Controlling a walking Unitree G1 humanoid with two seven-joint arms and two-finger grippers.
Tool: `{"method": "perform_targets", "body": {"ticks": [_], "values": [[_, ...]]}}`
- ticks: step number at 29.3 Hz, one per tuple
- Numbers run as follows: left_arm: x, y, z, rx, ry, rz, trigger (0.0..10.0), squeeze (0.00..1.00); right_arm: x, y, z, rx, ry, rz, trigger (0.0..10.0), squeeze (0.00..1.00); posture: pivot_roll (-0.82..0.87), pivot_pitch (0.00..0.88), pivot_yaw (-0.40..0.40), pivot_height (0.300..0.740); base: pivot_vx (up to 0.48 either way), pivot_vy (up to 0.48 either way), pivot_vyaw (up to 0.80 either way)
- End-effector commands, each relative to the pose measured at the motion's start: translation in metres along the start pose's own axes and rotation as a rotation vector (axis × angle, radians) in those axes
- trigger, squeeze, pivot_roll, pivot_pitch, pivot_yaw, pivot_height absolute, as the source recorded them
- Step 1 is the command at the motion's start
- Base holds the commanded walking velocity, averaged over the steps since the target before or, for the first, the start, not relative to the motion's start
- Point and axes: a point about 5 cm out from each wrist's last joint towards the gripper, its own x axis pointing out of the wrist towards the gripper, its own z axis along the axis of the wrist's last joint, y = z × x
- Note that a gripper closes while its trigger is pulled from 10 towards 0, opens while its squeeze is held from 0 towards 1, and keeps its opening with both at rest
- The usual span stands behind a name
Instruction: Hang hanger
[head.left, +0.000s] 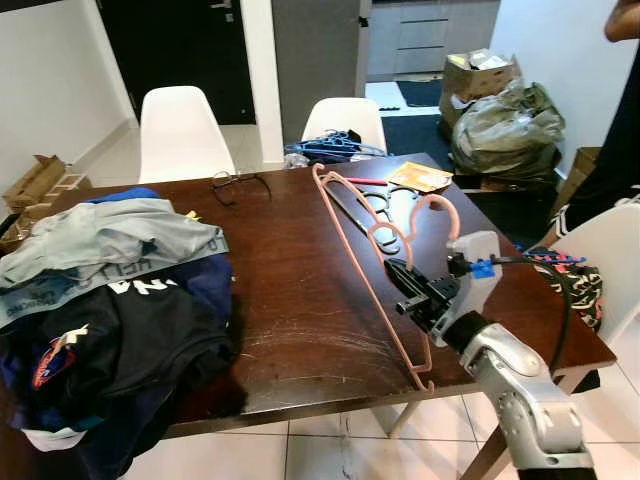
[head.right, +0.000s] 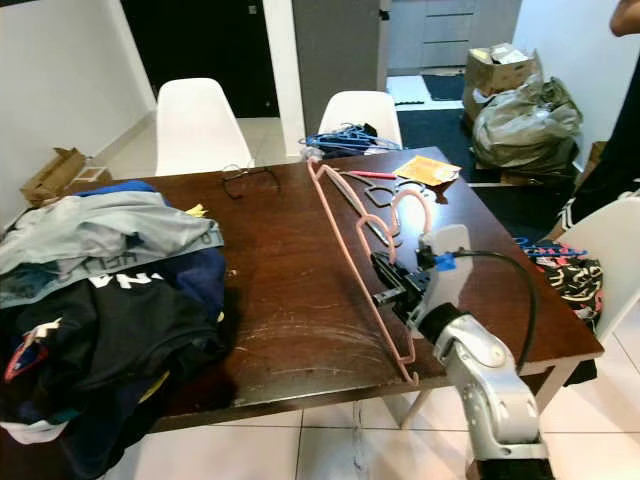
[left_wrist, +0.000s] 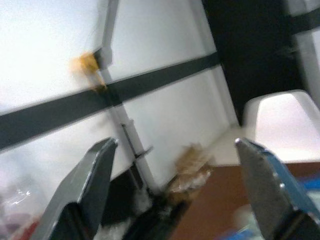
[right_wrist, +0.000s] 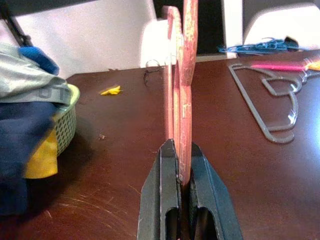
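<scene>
A pink plastic hanger (head.left: 352, 232) is lifted at an angle over the right half of the dark wooden table (head.left: 290, 280). My right gripper (head.left: 398, 277) is shut on the hanger near its hook end. In the right wrist view the black fingers (right_wrist: 167, 192) pinch the pink hanger (right_wrist: 181, 95) edge-on. My left gripper (left_wrist: 175, 165) is open with nothing between its fingers, pointing at a white wall and a chair.
A heap of clothes (head.left: 110, 300) in a basket covers the table's left side. A grey hanger (head.left: 365, 215), a pink pen and an orange packet (head.left: 420, 177) lie at the back right. White chairs (head.left: 180, 130) stand behind, blue hangers (head.left: 330, 147) on one. A person (head.left: 620, 130) stands at right.
</scene>
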Motion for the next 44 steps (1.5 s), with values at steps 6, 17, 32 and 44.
{"method": "perform_targets", "body": {"ticks": [6,17,32,44], "values": [[-0.025,-0.076,-0.008,0.096,-0.009,-0.483,10.0,0.00,-0.004,-0.010,-0.026,0.045,0.059,-0.086,10.0,0.00,0.04,0.000,0.032,0.731,0.000,0.000,0.00],[-0.029,-0.058,-0.036,0.582,0.130,-0.478,10.0,0.00,-0.006,-0.010,-0.037,0.084,0.093,-0.082,10.0,0.00,0.04,0.000,0.046,0.731,0.000,0.000,0.00],[-0.026,-0.029,-0.054,0.779,0.204,-0.464,10.0,0.00,-0.006,-0.010,-0.038,0.096,0.082,-0.092,10.0,0.00,0.03,0.000,0.061,0.731,0.000,0.000,0.00],[0.009,0.070,-0.042,0.983,0.246,-0.075,10.0,0.00,-0.006,-0.013,-0.038,0.101,0.082,-0.099,10.0,0.00,0.03,0.000,0.056,0.731,0.000,0.000,0.00]]}}
